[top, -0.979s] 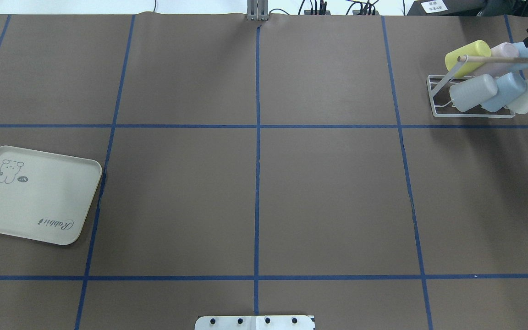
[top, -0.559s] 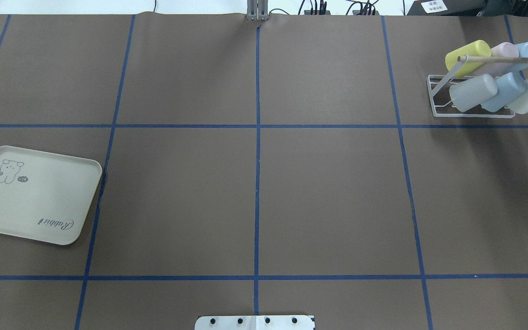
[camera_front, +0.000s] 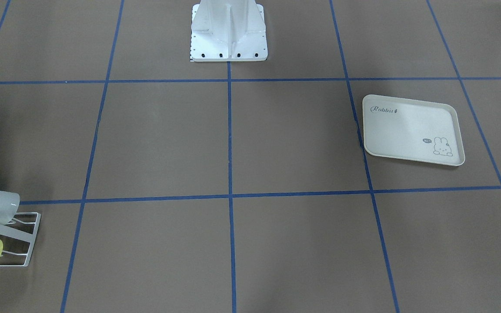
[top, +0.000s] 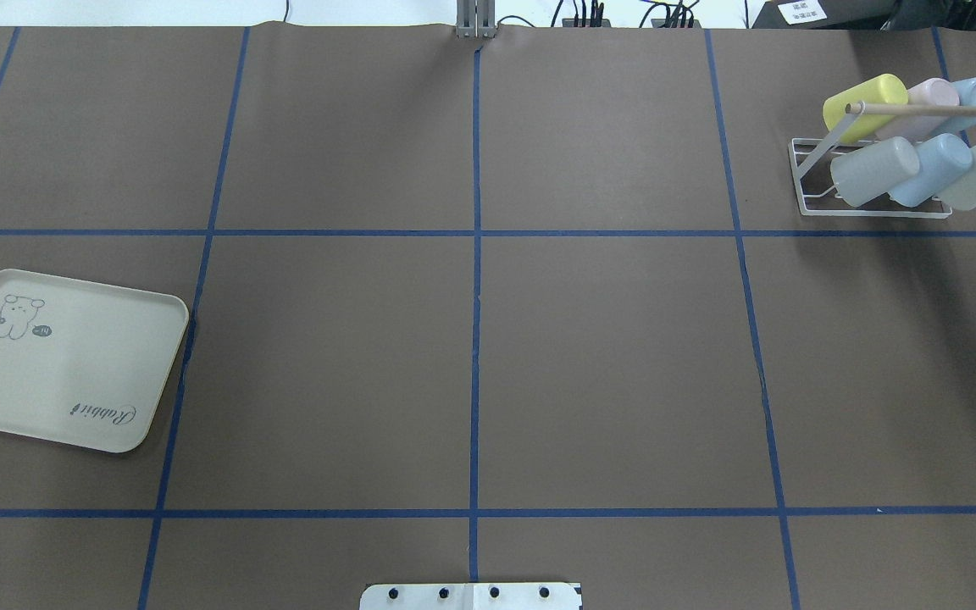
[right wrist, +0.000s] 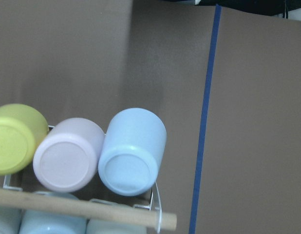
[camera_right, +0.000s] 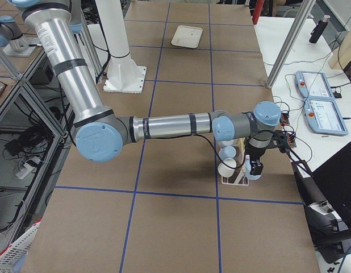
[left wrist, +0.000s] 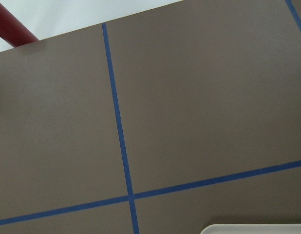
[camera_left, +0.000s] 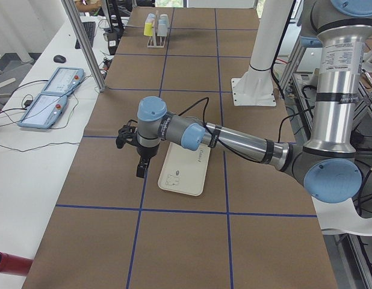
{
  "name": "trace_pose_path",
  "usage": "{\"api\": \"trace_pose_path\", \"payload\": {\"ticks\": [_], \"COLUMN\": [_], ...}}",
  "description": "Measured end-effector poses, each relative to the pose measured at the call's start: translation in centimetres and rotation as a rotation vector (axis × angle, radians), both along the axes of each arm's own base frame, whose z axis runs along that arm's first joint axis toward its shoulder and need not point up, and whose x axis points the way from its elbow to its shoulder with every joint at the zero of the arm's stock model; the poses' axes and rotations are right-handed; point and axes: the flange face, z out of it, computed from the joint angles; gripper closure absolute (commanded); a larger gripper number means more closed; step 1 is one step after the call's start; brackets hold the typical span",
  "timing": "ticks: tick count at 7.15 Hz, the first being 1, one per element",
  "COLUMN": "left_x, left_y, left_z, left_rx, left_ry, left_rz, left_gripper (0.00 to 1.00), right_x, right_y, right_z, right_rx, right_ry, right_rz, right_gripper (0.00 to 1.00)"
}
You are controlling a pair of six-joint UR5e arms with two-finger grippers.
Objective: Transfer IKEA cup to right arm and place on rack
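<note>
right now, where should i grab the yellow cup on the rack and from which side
Take the yellow cup by its round side wall near the closed base, probably coming from above the rack: in the right wrist view that base points up and toward the robot. The pink cup sits tight against one side, so finger room there looks scant.

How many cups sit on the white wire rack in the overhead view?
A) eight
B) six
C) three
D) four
B: the white wire rack carries two rows of three cups, with the yellow cup starting the far row and the grey cup starting the near one.
</note>
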Motion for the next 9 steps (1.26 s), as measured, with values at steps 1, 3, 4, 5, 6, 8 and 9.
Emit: {"api": "trace_pose_path", "payload": {"ticks": [1,3,4,5,6,8,9], "left_x": [-0.1,-0.2,-0.2,-0.2,-0.2,0.0,0.1], "left_y": [0.6,1.7,2.3,2.4,2.5,2.4,2.1], "left_z": [1.4,3.4,4.2,4.4,4.4,4.0,3.4], "left_rx": [-0.029,-0.095,-0.115,-0.122,-0.124,-0.120,-0.111], "left_ry": [-0.007,-0.013,-0.014,-0.014,-0.012,0.009,0.020], "left_rz": [0.031,0.049,0.049,0.048,0.048,0.052,0.055], "left_gripper": [0.00,0.00,0.00,0.00,0.00,0.00,0.00], "right_x": [0.8,1.4,1.6,1.6,1.6,0.9,0.5], "right_y": [3.0,7.6,9.8,11.3,11.9,12.0,11.7], "right_z": [0.3,-0.5,-1.1,-1.2,-1.2,-1.3,-1.6], "right_rx": [-0.016,-0.041,-0.039,-0.039,-0.041,-0.042,-0.036], "right_ry": [-0.010,-0.016,-0.015,-0.013,-0.015,-0.020,-0.020], "right_rz": [0.009,0.018,0.024,0.028,0.027,0.017,0.010], "right_gripper": [0.00,0.00,0.00,0.00,0.00,0.00,0.00]}}
